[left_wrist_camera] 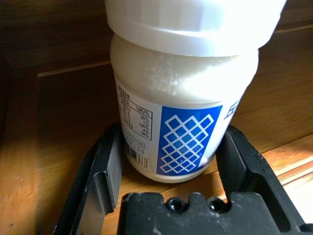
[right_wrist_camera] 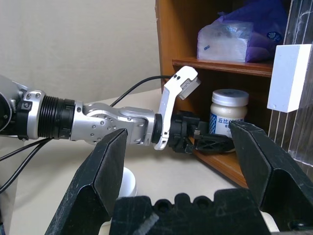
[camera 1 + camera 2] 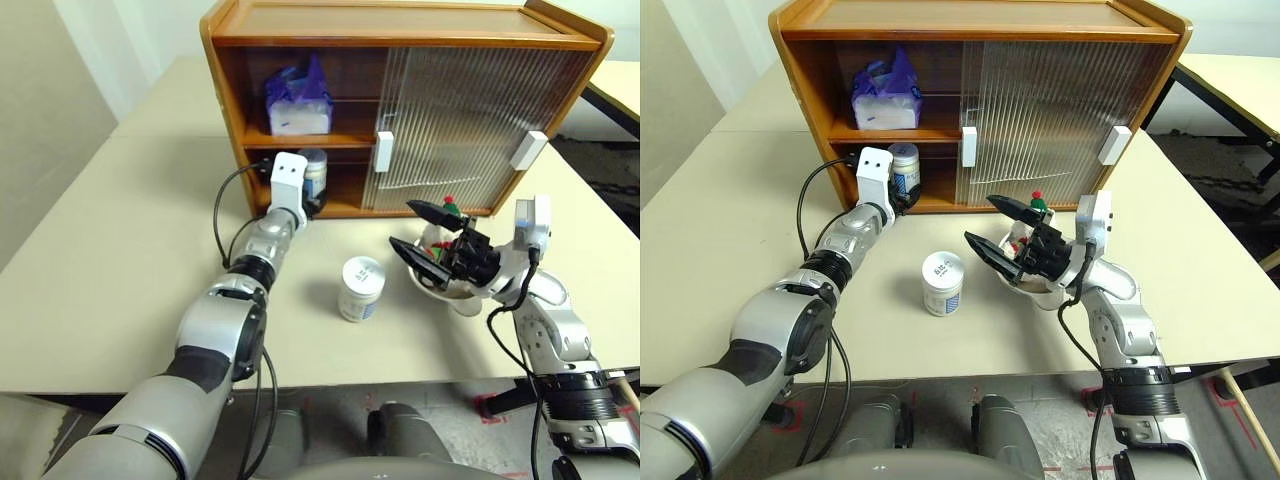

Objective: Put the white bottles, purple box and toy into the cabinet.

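a pale matte table [image 3: 120, 260] carries the orange-brown wooden cabinet [image 3: 400, 30], its ribbed translucent doors slid right, with the soft purple box [image 3: 297, 100] on the upper shelf. the left claw [image 1: 166, 166] reaches into the lower shelf, its black fingers closed around a squat white jar [image 1: 181, 98]. the right claw [image 3: 428, 232] hangs wide open and empty, with the toy [image 3: 450, 208] just behind it and the second jar [image 3: 361, 288] on the table to its left.
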Robot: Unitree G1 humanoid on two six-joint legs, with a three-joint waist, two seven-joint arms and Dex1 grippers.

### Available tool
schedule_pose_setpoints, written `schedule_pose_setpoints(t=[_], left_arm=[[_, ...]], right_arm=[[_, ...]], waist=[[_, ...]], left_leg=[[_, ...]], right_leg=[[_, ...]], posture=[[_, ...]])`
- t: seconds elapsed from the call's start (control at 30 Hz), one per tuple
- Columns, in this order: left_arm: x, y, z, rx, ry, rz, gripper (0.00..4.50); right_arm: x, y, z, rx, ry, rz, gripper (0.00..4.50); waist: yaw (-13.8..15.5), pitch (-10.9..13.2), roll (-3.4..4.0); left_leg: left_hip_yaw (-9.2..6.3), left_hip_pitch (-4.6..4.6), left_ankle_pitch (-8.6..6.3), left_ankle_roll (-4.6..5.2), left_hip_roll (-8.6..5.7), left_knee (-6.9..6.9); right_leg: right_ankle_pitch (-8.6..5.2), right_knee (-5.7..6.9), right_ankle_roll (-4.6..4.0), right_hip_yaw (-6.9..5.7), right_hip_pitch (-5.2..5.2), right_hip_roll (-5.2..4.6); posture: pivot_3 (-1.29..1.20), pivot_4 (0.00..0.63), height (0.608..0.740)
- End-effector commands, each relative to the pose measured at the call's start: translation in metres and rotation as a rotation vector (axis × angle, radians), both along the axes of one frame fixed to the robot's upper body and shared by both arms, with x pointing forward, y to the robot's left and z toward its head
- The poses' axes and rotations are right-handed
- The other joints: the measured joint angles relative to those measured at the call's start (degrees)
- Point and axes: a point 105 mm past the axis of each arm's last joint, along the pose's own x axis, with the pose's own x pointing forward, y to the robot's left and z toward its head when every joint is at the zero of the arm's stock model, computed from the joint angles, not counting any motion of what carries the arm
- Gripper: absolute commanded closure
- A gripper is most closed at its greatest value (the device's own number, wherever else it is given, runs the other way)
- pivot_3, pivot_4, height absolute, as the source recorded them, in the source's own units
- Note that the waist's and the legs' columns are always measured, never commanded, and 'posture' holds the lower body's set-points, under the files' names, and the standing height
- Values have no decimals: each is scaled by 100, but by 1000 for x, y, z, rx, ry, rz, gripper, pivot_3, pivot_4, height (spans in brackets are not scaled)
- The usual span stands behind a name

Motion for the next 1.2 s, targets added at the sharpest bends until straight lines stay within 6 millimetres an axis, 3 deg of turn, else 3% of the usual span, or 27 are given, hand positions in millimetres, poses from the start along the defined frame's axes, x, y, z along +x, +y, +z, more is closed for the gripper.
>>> schedule_pose_setpoints(t=[0.03, 0.17, 0.43, 0.9, 1.2], left_arm=[[4, -5, 11, 2, -37, -15, 1442], [3, -6, 12, -3, -41, -20, 49], [-2, -3, 7, -23, -68, -34, 49], [-1, 32, 17, -49, -138, 91, 49], [-4, 30, 15, -67, -138, 87, 49]], right_arm=[[-2, 0, 2, 0, -3, 7, 0], [-1, 1, 2, 0, -5, 9, 0], [0, 4, 2, 2, -5, 22, 0], [3, 12, -3, 1, -2, 58, 0], [5, 12, -3, -1, -11, 66, 0]], waist=[[-9, 0, 0], [-8, 0, -1], [-4, -1, -1], [32, -5, -6], [41, -7, -7]], left_leg=[[0, 0, 0, 0, -1, 0], [0, 1, 0, 0, 0, 0], [0, 5, 0, 0, 0, 1], [0, 7, 0, 0, 8, 3], [0, 7, 0, 0, 9, 3]], right_leg=[[0, 0, 0, 0, 0, 1], [0, 1, 0, 0, 0, 2], [0, 6, 0, 1, 1, 2], [1, 13, -1, 4, 1, 1], [1, 13, -1, 3, 1, 0]], posture=[[51, 0, 740], [58, 0, 740], [76, 0, 740], [98, 0, 740], [97, 0, 740]])
